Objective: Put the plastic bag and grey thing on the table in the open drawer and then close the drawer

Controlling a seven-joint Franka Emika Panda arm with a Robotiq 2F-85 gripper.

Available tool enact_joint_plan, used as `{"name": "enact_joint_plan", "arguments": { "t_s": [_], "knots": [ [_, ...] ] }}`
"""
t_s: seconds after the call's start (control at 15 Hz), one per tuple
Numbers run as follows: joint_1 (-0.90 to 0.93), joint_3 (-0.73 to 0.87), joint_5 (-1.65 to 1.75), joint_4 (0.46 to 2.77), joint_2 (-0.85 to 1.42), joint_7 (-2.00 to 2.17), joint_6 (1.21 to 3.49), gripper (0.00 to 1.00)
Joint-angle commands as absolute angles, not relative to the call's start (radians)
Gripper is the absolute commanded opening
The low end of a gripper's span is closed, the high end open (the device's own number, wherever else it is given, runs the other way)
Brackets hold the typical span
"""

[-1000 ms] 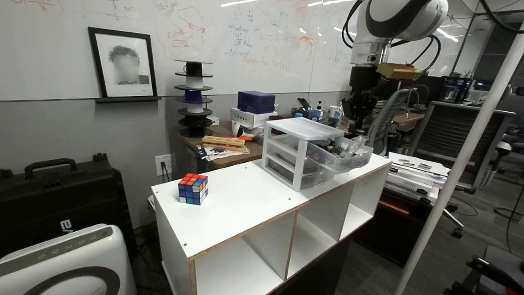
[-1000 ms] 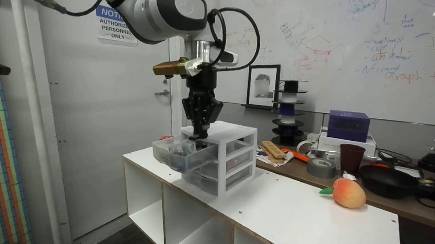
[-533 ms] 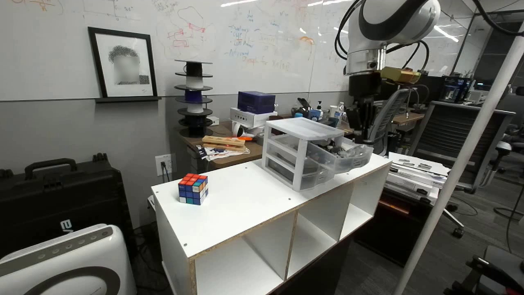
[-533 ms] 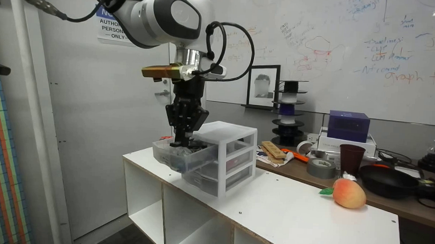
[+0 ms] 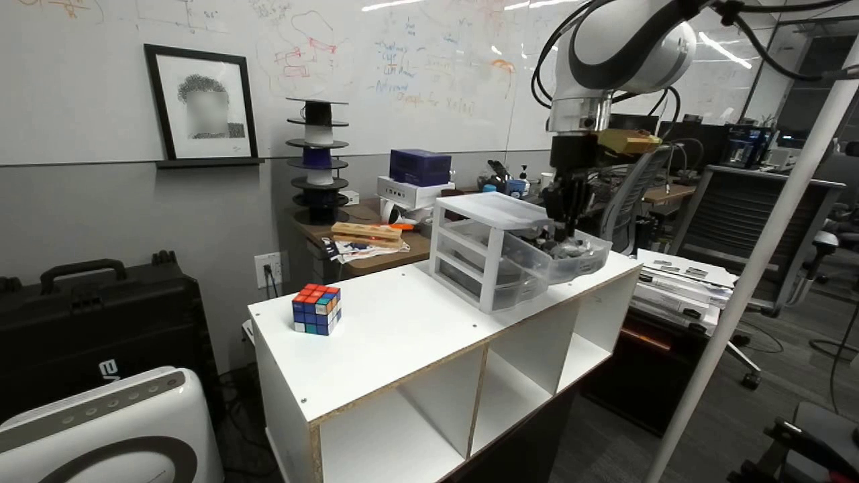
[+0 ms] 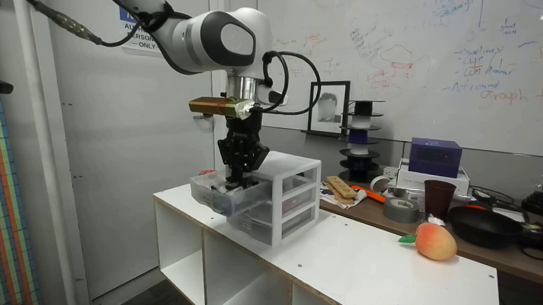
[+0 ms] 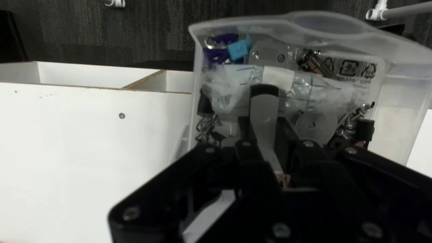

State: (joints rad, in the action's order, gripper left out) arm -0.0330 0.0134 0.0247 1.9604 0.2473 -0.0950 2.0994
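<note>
The translucent drawer (image 5: 577,268) is pulled out of the top of the small chest on the white table (image 5: 376,349). It also shows in an exterior view (image 6: 226,201) and the wrist view (image 7: 236,24). A clear crumpled plastic bag (image 7: 314,92) lies inside, on top of loose hardware. My gripper (image 7: 264,130) points down, with its fingertips at the drawer's opening, in both exterior views (image 5: 568,228) (image 6: 238,176). It is shut on a flat grey thing (image 7: 265,111) with a black end, which sticks out over the bag. Its lower end is partly hidden by the fingers.
The chest frame (image 6: 294,165) stands right behind the gripper. A coloured puzzle cube (image 5: 317,308) is on the table in an exterior view; a peach (image 6: 435,242) is on it in an exterior view. A brown side desk (image 6: 383,221) with several items runs behind.
My gripper has come down with the grey thing, first toward the drawer's front, then back toward the chest. The bag in the drawer looks flatter than before.
</note>
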Motion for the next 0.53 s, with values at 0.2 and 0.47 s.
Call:
{"name": "enact_joint_plan", "arguments": {
  "t_s": [0.2,0.47],
  "knots": [
    [-0.025,-0.016,-0.027,1.831,0.381,-0.099,2.130,0.08],
    [-0.029,-0.018,-0.019,1.862,0.346,-0.132,2.122,0.46]
  ]
}}
